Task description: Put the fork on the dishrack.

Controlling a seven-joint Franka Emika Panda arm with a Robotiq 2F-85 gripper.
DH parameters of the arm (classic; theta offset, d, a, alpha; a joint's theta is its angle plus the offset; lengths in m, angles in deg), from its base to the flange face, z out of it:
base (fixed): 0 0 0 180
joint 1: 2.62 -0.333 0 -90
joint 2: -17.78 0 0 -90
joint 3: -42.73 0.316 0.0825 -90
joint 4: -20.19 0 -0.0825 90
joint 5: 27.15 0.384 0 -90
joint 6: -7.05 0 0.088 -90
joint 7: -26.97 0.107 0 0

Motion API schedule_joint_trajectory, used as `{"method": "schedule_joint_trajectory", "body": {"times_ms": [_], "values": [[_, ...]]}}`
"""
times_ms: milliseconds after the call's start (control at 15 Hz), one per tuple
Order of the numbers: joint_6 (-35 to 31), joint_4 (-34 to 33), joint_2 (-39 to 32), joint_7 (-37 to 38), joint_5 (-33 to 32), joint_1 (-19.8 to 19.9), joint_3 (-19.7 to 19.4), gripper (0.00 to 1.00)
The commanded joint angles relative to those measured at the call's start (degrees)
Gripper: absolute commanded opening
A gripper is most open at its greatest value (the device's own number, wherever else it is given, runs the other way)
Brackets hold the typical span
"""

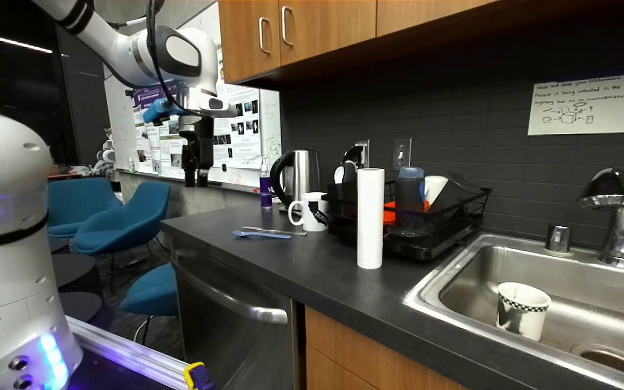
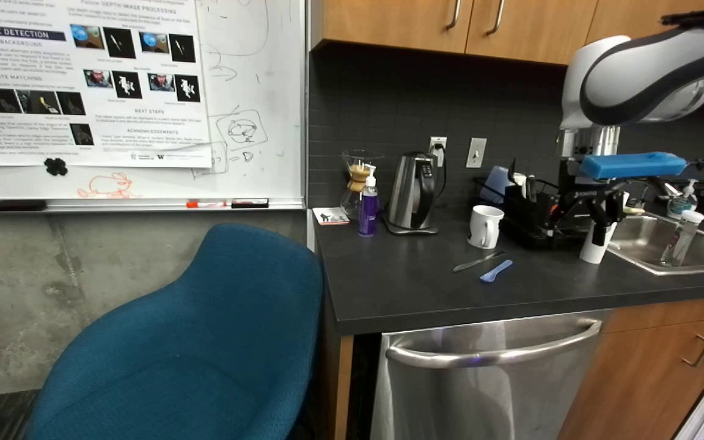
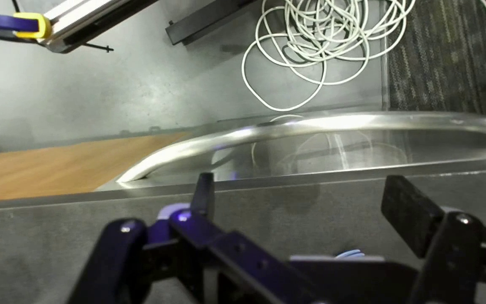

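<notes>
Fork (image 2: 497, 271), slim, flat, pale blue, lies on the dark grey countertop (image 2: 401, 281), apart from the black wire dishrack (image 1: 423, 250). Black two-fingered gripper (image 3: 302, 198) hangs empty, fingers spread. Likely best: align over fork, descend low, pinch crosswise, clear of the thin silver knife (image 2: 467, 266).
</notes>
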Motion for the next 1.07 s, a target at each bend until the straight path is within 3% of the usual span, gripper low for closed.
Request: {"method": "schedule_joint_trajectory", "body": {"times_ms": [0, 733, 800, 1000], "values": [[-2.56, -2.81, -5.12, 9.33, 2.63, 1.97, 1.05, 1.00], [-13.06, -2.84, -10.43, 38.25, 6.54, 3.63, 0.40, 1.00], [-12.00, -1.90, -9.46, 34.50, 5.07, 2.59, 0.06, 1.00], [-12.70, -1.98, -9.54, 37.32, 5.43, 2.78, -0.09, 1.00]]}}
